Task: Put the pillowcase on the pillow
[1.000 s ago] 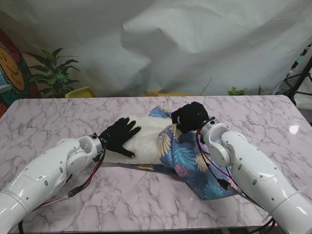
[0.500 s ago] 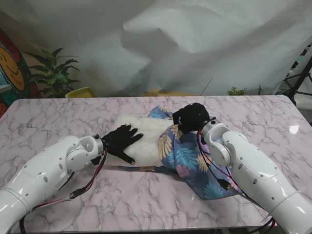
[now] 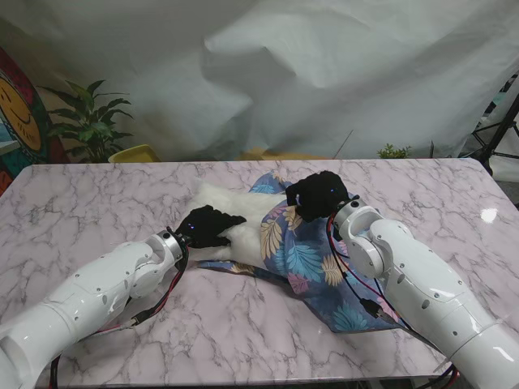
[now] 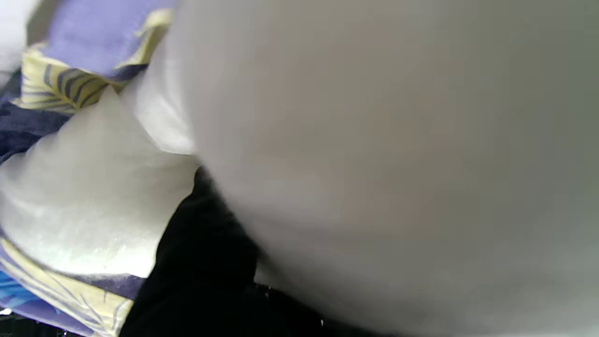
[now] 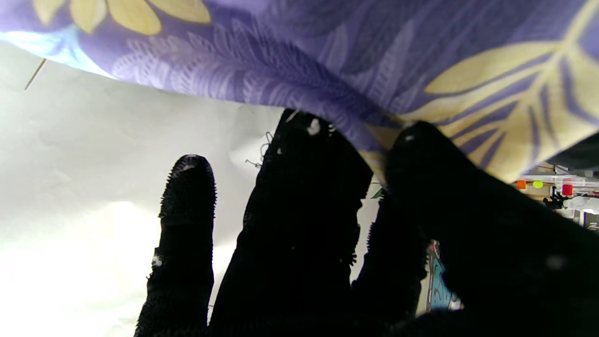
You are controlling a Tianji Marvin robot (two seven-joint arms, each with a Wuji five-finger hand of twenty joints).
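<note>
Where half-cased, pillow (image 3: 231,212) lengthwise left-right

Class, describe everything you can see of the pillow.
The pillow is white, soft and plump, lying flat on the marble table. Its right part sits inside the floral pillowcase; the left end is bare. The left robot hand presses on that end; the right robot hand grips the pillowcase edge.

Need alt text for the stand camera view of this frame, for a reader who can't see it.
A white pillow lies on a marble table, half inside a blue floral pillowcase. The left robot hand grips the pillow's bare end while the right robot hand holds the pillowcase's upper edge.
</note>
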